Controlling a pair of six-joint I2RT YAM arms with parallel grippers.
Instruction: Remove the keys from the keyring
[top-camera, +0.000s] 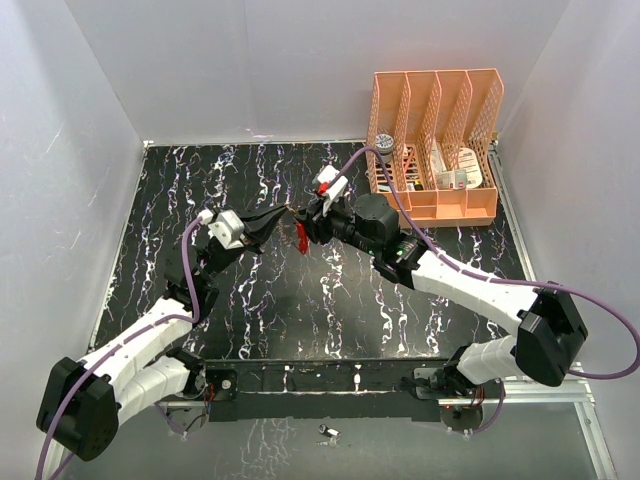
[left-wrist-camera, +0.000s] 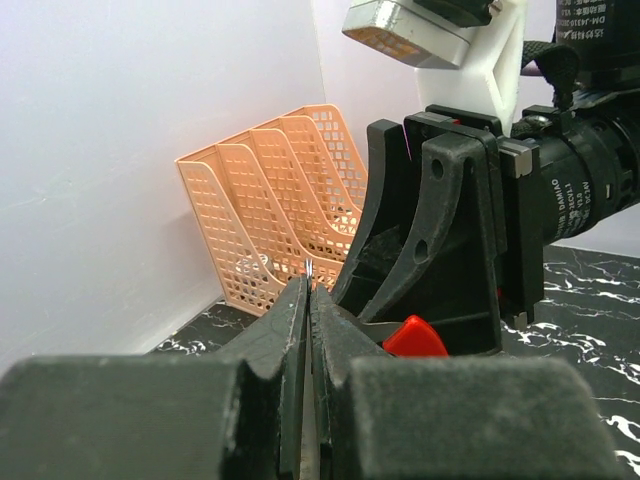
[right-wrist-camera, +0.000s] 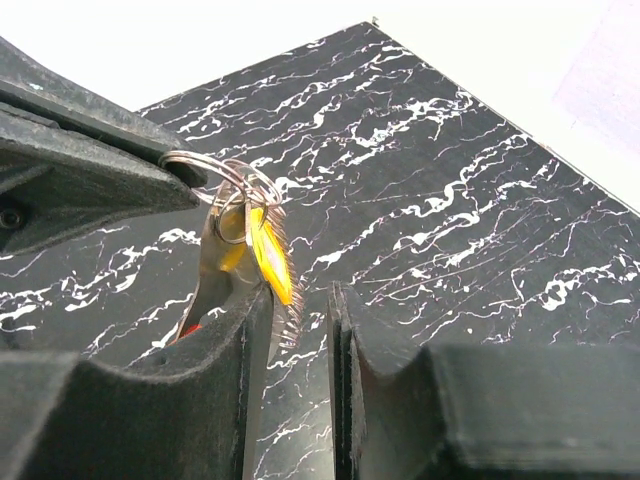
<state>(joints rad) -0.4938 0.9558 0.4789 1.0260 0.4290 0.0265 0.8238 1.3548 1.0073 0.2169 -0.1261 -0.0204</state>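
The left pincer (top-camera: 283, 213) reaches in from the left above the middle of the black marbled counter (top-camera: 300, 330), its tip pointing right. In the left wrist view its fingers (left-wrist-camera: 292, 330) are pressed flat together, with a sliver of metal wire showing at their tip. It is clamped on the keyring (right-wrist-camera: 222, 172), a thin silver wire ring that sticks out of the tip in the right wrist view, held in the air over the counter.

From the ring hang the keys. The yellow-orange key (right-wrist-camera: 270, 258) dangles head up, with a toothed metal blade showing just below it. The red key (top-camera: 300, 236) hangs lower in the top view, between the two pincers.

The right pincer (right-wrist-camera: 300, 330) faces the left one, almost tip to tip. Its fingers stand a narrow gap apart. The toothed blade hangs in that gap and the yellow-orange key lies against the left-hand finger (right-wrist-camera: 200, 400), but nothing is visibly squeezed.

At the far right of the counter stands an orange mesh file organiser (top-camera: 435, 150).
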